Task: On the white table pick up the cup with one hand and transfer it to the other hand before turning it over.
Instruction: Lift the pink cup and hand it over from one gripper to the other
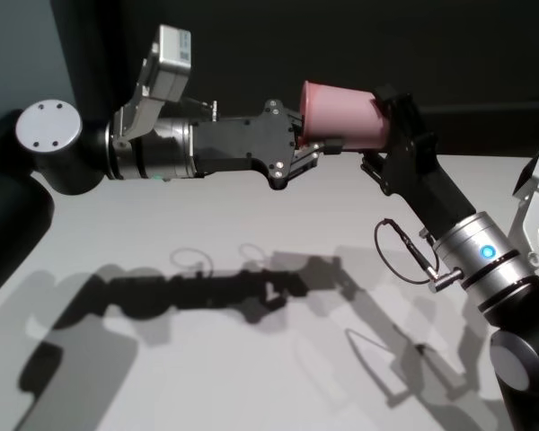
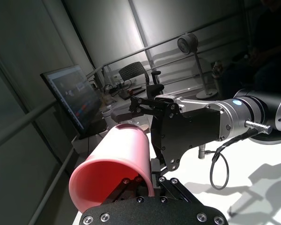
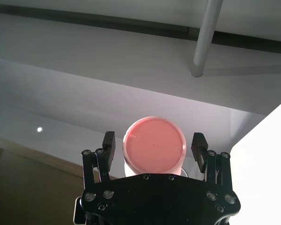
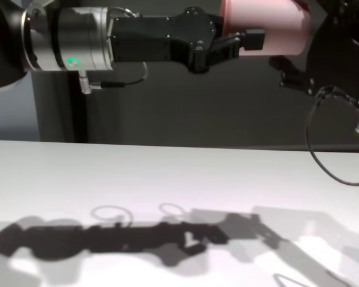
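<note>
The cup (image 1: 343, 115) looks like smooth salmon-pink plastic with a soft satin sheen, its flat base (image 3: 154, 146) faintly glossy. The white table (image 1: 251, 359) is plain and matt. Both grippers, left (image 1: 319, 144) and right (image 3: 154, 149), are matt black with small shiny screw heads; the 2 wrist sections behind them are brushed silver metal.

surface: the white table (image 1: 251, 377), plain matte top, runs across the whole lower part of the head view
far edge: meets a dark wall behind it, seen in both head and chest views
lying on it: just shadows, honestly
shadows: long dark arm shapes stretched across the table's middle, plus two thin ring outlines on the side of them toward the far edge
near side: table fills the view there
</note>
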Action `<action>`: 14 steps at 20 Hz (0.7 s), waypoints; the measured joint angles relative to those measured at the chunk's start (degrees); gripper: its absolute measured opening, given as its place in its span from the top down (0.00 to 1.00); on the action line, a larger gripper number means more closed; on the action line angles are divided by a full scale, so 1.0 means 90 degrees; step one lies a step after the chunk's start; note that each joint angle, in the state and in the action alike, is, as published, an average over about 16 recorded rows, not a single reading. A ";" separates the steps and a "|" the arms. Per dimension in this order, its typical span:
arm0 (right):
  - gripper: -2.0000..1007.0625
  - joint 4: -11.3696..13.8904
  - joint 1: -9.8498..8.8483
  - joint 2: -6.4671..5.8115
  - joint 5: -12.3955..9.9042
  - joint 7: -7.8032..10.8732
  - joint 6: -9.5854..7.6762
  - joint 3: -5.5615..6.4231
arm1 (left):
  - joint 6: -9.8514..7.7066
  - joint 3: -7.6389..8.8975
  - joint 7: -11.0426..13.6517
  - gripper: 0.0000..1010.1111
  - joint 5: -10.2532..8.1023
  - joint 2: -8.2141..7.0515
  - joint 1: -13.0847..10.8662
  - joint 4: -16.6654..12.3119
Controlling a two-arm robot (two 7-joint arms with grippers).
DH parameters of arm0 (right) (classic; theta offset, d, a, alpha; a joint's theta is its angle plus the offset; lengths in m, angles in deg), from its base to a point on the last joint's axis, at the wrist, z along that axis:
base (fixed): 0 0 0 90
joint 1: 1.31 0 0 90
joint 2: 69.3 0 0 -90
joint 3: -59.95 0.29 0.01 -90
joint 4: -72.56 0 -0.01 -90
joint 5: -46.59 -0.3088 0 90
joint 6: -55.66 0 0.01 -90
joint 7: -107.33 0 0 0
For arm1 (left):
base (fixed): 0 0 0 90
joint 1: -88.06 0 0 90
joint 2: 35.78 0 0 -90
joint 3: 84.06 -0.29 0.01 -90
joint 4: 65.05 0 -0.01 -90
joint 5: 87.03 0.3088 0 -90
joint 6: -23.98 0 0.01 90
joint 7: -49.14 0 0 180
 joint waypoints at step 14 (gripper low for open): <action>0.01 -0.0026 0.0031 -0.0136 -0.0123 0.0002 0.0117 -0.0172 | 0.0000 0.0000 0.0000 0.96 0.0000 0.0000 0.0000 0.0000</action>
